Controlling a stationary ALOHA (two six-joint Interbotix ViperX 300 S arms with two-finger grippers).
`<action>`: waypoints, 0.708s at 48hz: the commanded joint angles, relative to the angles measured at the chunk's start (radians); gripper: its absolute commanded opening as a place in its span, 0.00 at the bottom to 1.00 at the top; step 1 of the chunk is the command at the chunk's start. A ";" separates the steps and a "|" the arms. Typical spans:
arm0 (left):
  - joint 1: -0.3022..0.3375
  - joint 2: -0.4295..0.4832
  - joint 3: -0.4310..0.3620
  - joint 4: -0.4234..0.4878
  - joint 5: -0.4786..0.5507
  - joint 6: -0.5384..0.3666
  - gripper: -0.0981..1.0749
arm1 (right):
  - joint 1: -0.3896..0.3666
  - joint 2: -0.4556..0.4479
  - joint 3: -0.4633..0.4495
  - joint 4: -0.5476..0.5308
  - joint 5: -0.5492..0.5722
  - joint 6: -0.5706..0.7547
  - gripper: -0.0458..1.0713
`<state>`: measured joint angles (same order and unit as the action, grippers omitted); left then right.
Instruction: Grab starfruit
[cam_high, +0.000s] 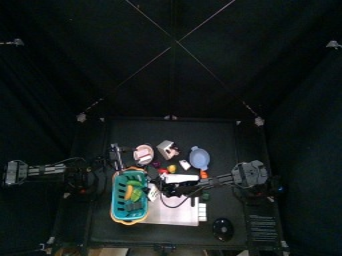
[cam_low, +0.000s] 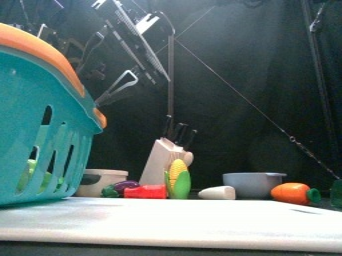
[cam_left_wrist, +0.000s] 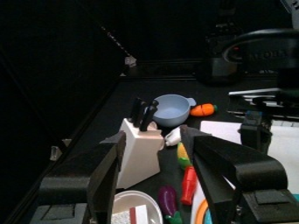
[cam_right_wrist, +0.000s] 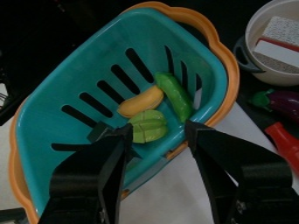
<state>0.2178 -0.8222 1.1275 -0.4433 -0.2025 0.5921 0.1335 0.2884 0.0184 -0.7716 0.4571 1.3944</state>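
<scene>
The black surface (cam_high: 167, 225) carries everything, and the biggest thing on it is the teal basket (cam_right_wrist: 82, 87) with an orange rim, lying directly under the right end effector (cam_right_wrist: 156, 131). That end effector hangs over the basket's open mouth with its jaws spread wide and nothing between them. Ahead of its fingertips, on the basket floor, sits the green starfruit (cam_right_wrist: 147, 128), well below the jaws and not gripped. Touching the starfruit on its far side are a yellow banana (cam_right_wrist: 140, 101) and a green cucumber (cam_right_wrist: 177, 94), side by side.

The left end effector (cam_left_wrist: 158, 153) hangs apart from the basket, also spread wide and empty. Straight ahead of it stands a white knife block (cam_left_wrist: 140, 147) with black handles upright. Beyond the block sits a grey-blue bowl (cam_left_wrist: 173, 108), and just beside that a small carrot (cam_left_wrist: 204, 109). Nearer its right jaw lies an ear of corn (cam_left_wrist: 183, 155).
</scene>
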 joint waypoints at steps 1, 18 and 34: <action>-0.005 0.002 -0.017 -0.026 0.043 0.000 0.84 | -0.002 -0.092 0.029 -0.011 0.011 -0.003 0.81; -0.006 0.002 -0.115 -0.224 0.505 -0.003 0.84 | -0.003 -0.293 0.261 -0.041 0.044 0.008 0.81; 0.006 0.009 -0.201 -0.397 0.865 -0.081 0.84 | -0.017 -0.385 0.407 -0.043 0.044 0.008 0.81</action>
<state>0.2132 -0.8176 0.9879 -0.8145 0.5937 0.5446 0.1258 -0.0430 0.4126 -0.8099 0.5047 1.4005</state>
